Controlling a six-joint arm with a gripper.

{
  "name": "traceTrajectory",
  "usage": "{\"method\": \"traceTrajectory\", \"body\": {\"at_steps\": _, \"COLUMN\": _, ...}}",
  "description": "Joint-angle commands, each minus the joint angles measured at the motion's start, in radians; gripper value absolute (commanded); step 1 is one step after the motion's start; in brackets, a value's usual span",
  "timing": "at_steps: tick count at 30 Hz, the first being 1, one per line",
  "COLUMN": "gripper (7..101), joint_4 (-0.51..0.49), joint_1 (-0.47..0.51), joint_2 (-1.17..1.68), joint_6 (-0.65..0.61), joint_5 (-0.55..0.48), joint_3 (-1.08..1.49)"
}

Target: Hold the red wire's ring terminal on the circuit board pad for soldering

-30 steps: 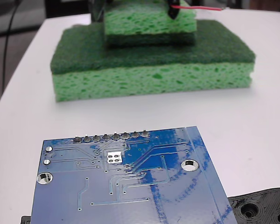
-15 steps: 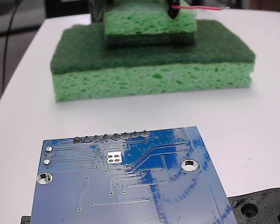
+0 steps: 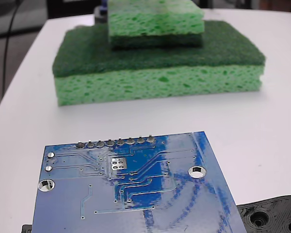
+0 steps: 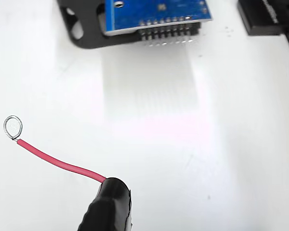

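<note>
While over a glossy white table (image 4: 192,144), gripper (image 4: 108,204) clamped on the red wire (image 4: 62,163); ring terminal (image 4: 12,127) free in air, well apart from the circuit board (image 4: 154,13) at the far edge; two stacked green sponges (image 3: 157,63) behind the board in fixed view; dim room beyond.

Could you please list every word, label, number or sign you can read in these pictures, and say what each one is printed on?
There is no readable text in either view.
The circuit board shows only traces, grey solder points and mounting holes; no legible print.
The green sponges carry no label.
The black plastic part shows holes only.
In the wrist view, the red wire, its ring terminal and the gripper bear no markings.
</note>
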Motion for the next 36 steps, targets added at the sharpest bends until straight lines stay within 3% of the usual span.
{"method": "traceTrajectory", "body": {"at_steps": 1, "gripper": 100.3, "joint_4": -0.014, "joint_1": 0.006, "joint_2": -0.114, "joint_6": 0.0, "joint_5": 0.012, "joint_3": -0.081}}
{"method": "traceTrajectory", "body": {"at_steps": 19, "gripper": 100.3, "joint_4": -0.239, "joint_1": 0.002, "joint_2": -0.765, "joint_6": 0.018, "joint_5": 0.117, "joint_3": -0.422}}
{"method": "traceTrajectory", "body": {"at_steps": 28, "gripper": 100.3, "joint_4": -0.23, "joint_1": -0.031, "joint_2": -0.83, "joint_6": 0.089, "joint_5": 0.23, "joint_3": -0.477}}
{"method": "traceTrajectory", "body": {"at_steps": 36, "gripper": 100.3, "joint_4": -0.107, "joint_1": -0.118, "joint_2": -0.98, "joint_6": 0.212, "joint_5": 0.331, "joint_3": -0.663}}
